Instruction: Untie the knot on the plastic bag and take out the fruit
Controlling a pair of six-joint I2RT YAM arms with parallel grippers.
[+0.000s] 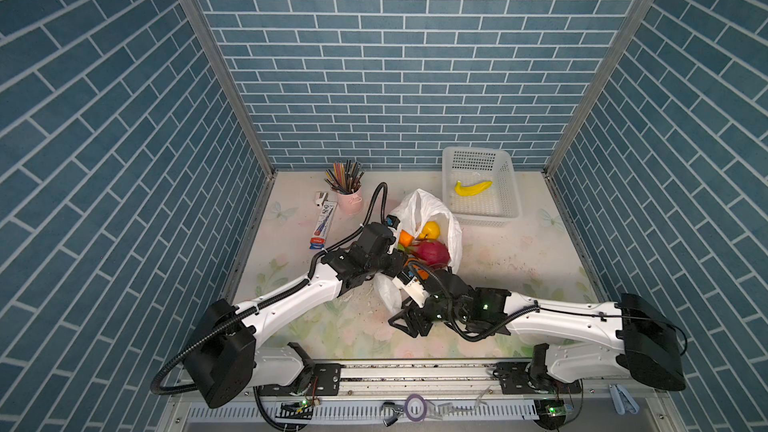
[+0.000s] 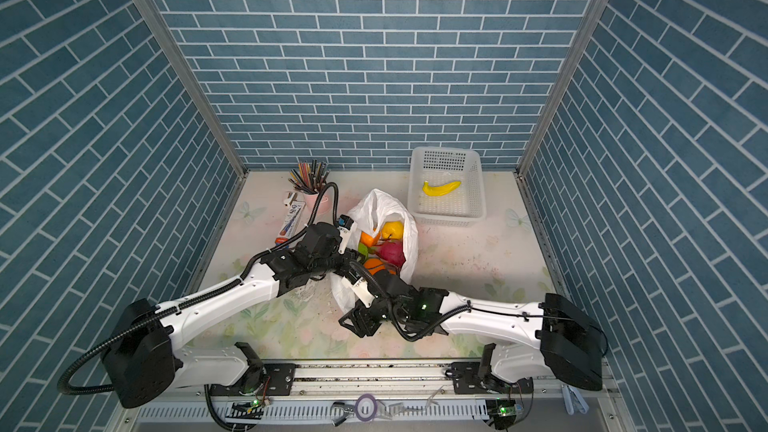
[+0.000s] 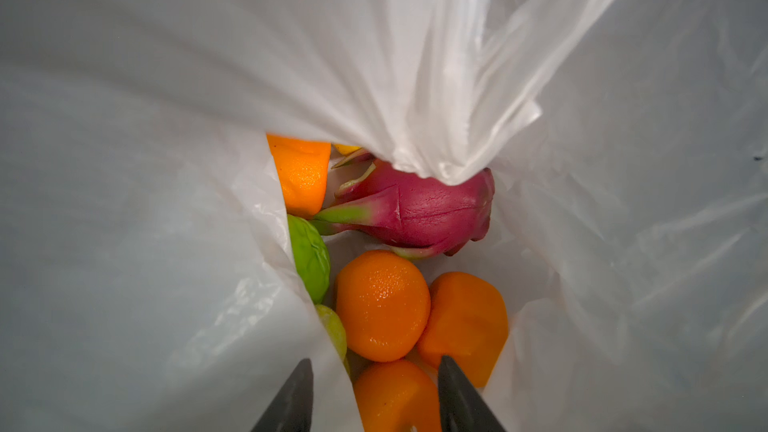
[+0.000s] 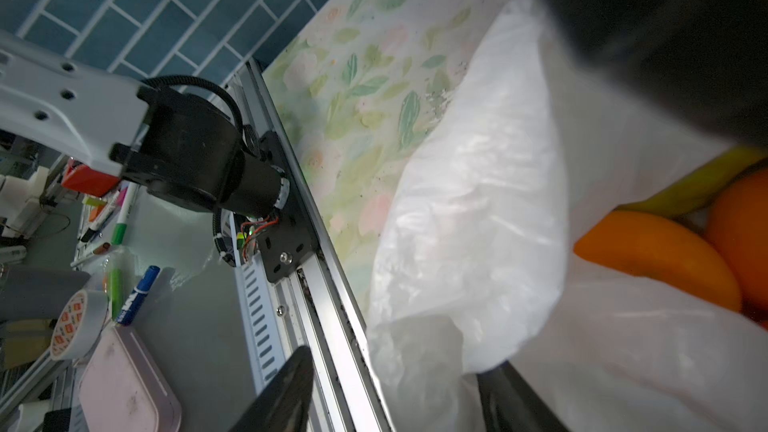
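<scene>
Plastic bag (image 1: 415, 205), Ken: where is it, and is the knot out?

Middle of the desk (image 1: 519, 268), Ana, just left of the white basket (image 1: 510, 184) that holds a banana (image 1: 472, 187). I see no knot. The mouth gapes, with a dragon fruit (image 3: 419, 214), oranges (image 3: 382, 305), a green fruit (image 3: 309, 259) and a yellow apple (image 1: 431, 229) inside.

And the tools?

Left tool (image 3: 376, 361) is down in the mouth, jaws apart, an orange between the tips, nothing gripped. Right tool (image 4: 399, 361) is at the bag's near edge, jaws wide, with a loose fold of film between them, not pinched as far as I can tell.

What could go wrong?

Film lies just beside one left fingertip (image 3: 297, 392). Closing could trap it with the orange, and the lift would drag the bag. The orange is glossy and round, so it may squirt out. With the near edge unheld, I judge the bag could rise too.
</scene>
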